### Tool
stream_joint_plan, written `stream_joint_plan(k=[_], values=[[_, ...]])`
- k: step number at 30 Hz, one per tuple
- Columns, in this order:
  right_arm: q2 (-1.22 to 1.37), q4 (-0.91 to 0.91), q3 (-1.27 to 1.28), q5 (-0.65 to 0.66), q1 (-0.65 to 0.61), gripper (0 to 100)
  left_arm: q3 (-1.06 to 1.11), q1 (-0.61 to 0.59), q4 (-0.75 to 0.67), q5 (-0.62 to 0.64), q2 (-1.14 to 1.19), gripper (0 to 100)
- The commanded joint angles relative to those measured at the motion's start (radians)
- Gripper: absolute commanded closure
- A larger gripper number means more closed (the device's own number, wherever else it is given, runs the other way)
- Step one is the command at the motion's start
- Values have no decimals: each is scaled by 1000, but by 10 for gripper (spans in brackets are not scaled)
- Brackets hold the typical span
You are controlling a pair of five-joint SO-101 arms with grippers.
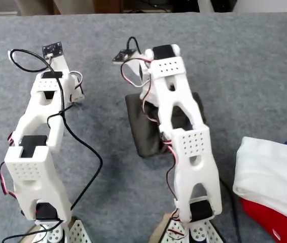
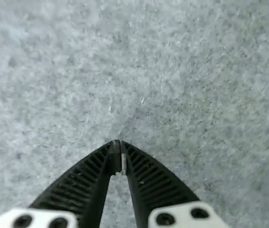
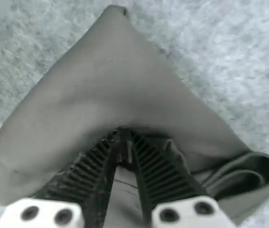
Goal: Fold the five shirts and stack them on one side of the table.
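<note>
**Dark shirt under the right arm, two shirts stacked at the worktop's edge**

A grey felt worktop (image 1: pixel 245 61) carries both arms. The right arm (image 1: pixel 184 126) stretches over the middle and the left arm (image 1: pixel 37 131) lies well apart from it over bare felt. A folded white shirt (image 1: pixel 275 172) sits at the right edge of the high view. A folded dark grey shirt (image 1: pixel 143 131) lies beneath the right arm. A red shirt (image 1: pixel 270 220) shows under the white one. The right gripper (image 3: pixel 123 145) is pressed together, pinching a pucker of the dark grey shirt. The left gripper (image 2: pixel 120 159) is closed tip to tip, holding nothing.
</note>
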Motion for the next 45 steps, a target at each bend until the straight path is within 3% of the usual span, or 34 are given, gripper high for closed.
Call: stream_joint_plan(k=[1,10,18,25,32,38,45], values=[[-4,15,13,3,48,995,-5,9,-15,0,-59,981],[-25,21,67,6,153,995,-6,9,-15,0,-59,981],[-263,18,355,48,199,995,-6,9,-17,0,-59,981],[-432,15,581,150,378,995,-6,9,-17,0,-59,981],[-496,15,610,206,561,995,-6,9,-17,0,-59,981],[-611,9,547,107,481,995,-6,9,-17,0,-59,981],[-613,-15,516,-6,283,995,-2,9,-17,0,-59,981]])
